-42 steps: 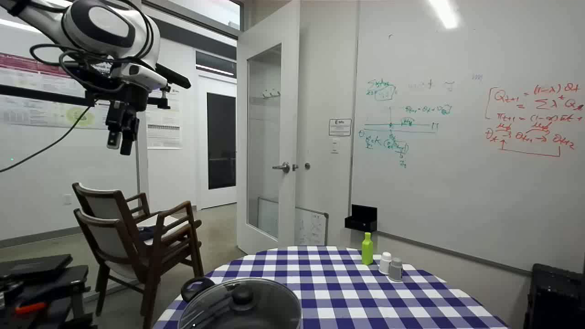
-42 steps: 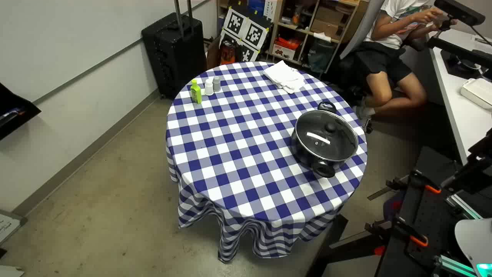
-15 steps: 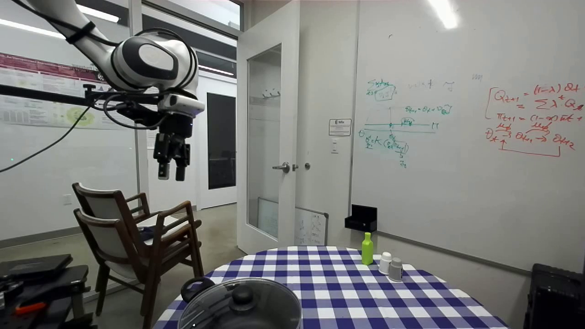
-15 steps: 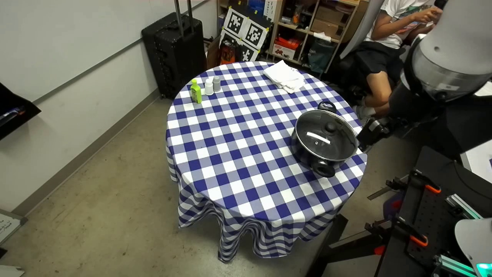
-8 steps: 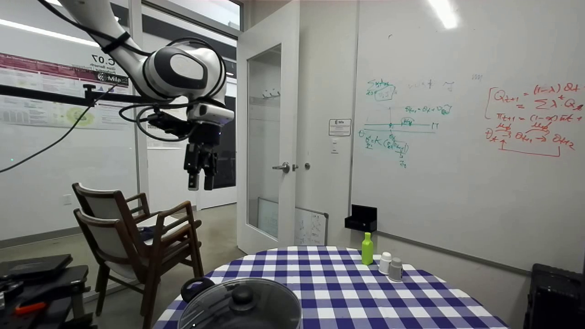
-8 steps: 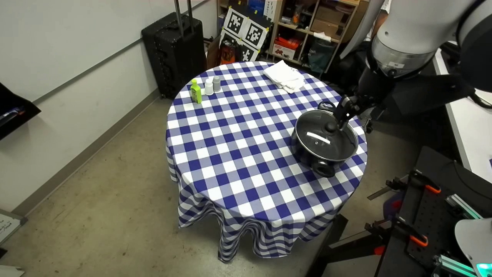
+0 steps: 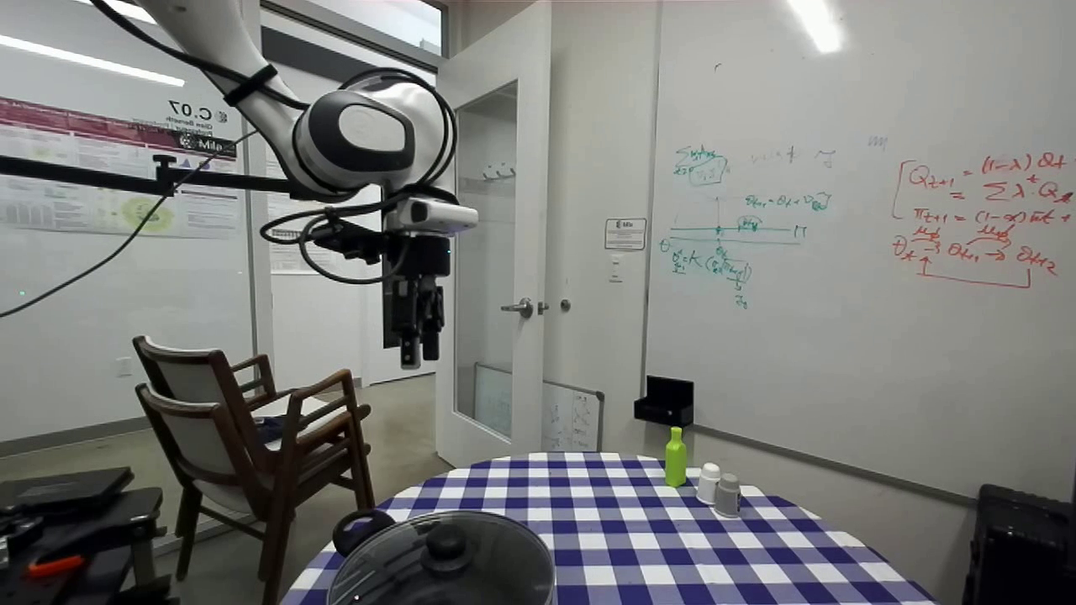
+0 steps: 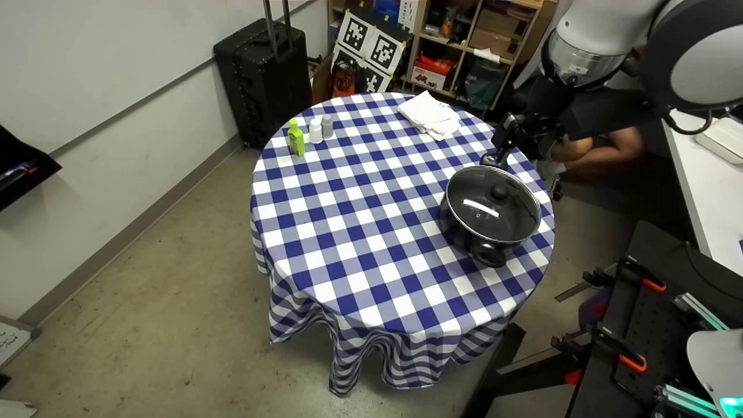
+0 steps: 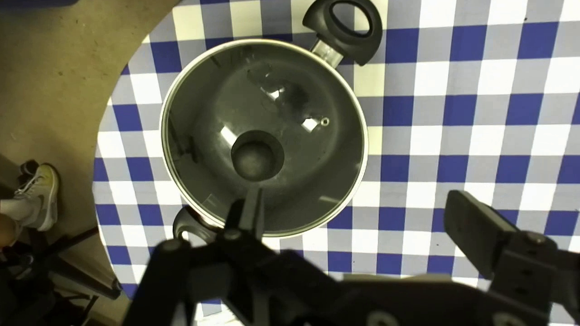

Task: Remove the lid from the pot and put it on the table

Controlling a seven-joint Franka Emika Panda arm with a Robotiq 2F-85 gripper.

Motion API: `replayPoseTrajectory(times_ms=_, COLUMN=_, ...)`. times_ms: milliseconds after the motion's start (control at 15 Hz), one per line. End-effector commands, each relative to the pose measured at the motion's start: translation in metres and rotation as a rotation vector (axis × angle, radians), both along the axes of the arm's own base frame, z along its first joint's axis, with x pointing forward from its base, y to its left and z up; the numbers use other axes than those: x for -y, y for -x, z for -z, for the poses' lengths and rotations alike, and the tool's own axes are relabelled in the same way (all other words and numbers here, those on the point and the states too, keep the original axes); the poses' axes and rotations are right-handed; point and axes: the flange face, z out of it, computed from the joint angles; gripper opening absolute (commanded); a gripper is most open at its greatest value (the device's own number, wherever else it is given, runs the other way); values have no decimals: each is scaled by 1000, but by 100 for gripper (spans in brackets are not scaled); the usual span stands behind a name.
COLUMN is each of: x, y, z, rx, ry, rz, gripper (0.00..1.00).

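Observation:
The grey see-through lid (image 8: 484, 203) lies on the black pot (image 8: 457, 237), its black knob upright; the lid also shows in the wrist view (image 9: 303, 181) and an exterior view (image 7: 496, 563). The pot stands near the edge of the checked table (image 8: 360, 220). My gripper (image 7: 421, 360) is open and empty, pointing down well above the table. In the wrist view its fingers (image 9: 355, 197) are wide apart. One finger overlaps the lid just below the knob; the other is over the cloth to the right. In an exterior view the gripper (image 8: 502, 155) appears by a pot handle.
A green bottle (image 8: 296, 139), a white shaker (image 8: 315, 132) and a grey shaker (image 8: 327, 126) stand together on the table. A folded white cloth (image 8: 429, 116) lies near the table's far edge. A wooden armchair (image 7: 239, 454) and a sitting person's legs (image 8: 615, 148) are beside the table.
The arm has moved in over the table and lower. In the last half second the gripper shifts from over the lid's knob toward a pot handle, as seen outside. Lid and pot have not moved.

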Motion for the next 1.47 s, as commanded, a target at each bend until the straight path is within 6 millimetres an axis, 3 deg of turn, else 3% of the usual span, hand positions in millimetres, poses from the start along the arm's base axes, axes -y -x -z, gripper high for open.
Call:
replayPoseTrajectory(times_ms=0, x=43, y=-14, z=14, rx=27, ry=5, rz=-24, gripper=100)
replayPoseTrajectory(times_ms=267, x=82, y=-13, z=44, rx=0, ry=0, rz=-52, gripper=100)
replayPoseTrajectory(times_ms=533, x=101, y=-10, z=81, rx=-43, ry=0, rz=-61, gripper=100)
replayPoseTrajectory(times_ms=1000, x=105, y=-7, z=137, rx=-128, ry=-25, rz=-50, gripper=100)
replayPoseTrajectory(times_ms=1400, x=103, y=-11, z=165, rx=-165, ry=-66, rz=-17, gripper=100)
